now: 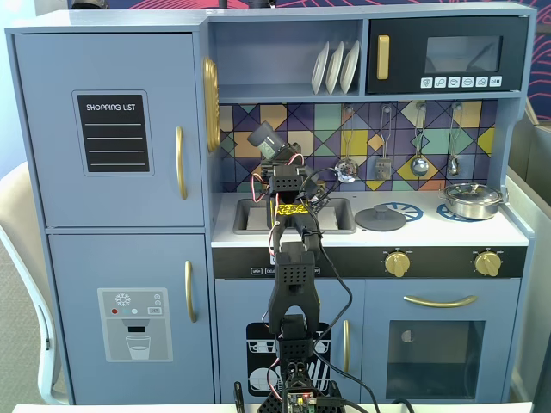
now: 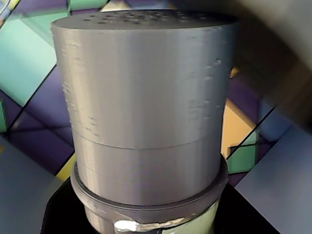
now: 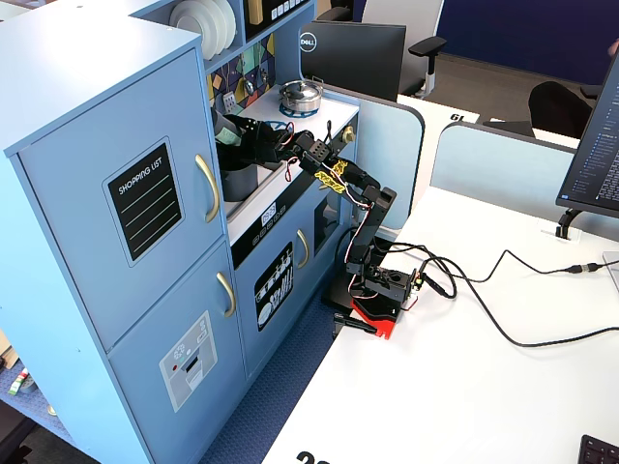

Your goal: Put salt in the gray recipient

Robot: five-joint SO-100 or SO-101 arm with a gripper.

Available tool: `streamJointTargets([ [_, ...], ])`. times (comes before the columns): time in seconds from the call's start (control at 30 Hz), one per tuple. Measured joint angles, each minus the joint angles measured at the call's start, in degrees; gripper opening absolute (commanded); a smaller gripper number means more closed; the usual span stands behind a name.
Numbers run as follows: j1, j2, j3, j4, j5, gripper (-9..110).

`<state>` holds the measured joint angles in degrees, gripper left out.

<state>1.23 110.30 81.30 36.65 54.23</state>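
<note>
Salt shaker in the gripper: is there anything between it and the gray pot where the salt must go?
Nothing visible stands in the way. The gripper holds the tall slim gray salt shaker tilted, just above the matte gray cylindrical pot. In a fixed view, only open air lies between them.
</note>
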Motion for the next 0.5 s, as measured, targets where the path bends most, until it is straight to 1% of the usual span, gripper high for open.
streamJointTargets([
  [0.17,-1.1,-0.1,-1.1,0.0,0.0,0],
  [0.3,-3.8,-2.2,-6.7,-0.7,-0.7,0],
  [0.4,-3.9,-3.3,-9.5,-1.8,-3.7,0],
  [0.5,-2.5,-3.3,-9.8,-2.9,-9.7,0],
])
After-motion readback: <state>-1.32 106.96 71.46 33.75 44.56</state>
